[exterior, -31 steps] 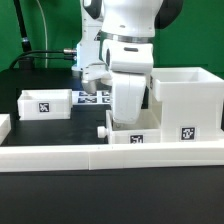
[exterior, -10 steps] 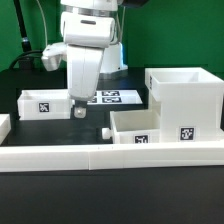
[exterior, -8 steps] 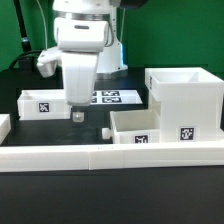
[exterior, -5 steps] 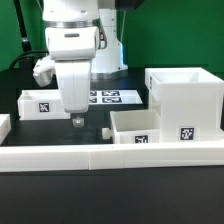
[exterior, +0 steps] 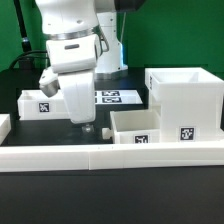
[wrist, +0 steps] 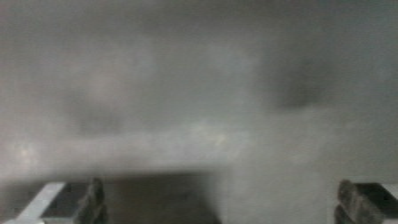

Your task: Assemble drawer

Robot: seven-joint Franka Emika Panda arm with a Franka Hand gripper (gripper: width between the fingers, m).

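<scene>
Pincer (exterior: 86, 126) hangs low over the dark worktop (exterior: 60, 190), jaws spread wide and holding nothing (the wrist view is a grey blur). One tray (exterior: 45, 103) sits behind the arm; the second tray (exterior: 140, 130) lies just beside the pincer, toward the exterior view's right. Beyond it the tall housing (exterior: 186, 97) stands upright.

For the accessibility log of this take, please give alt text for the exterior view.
A white robot arm reaches down with its open gripper low over the black table, between two white trays. A tall white housing stands at the exterior view's right, a long low white wall runs across the front, and a marker board lies behind.
</scene>
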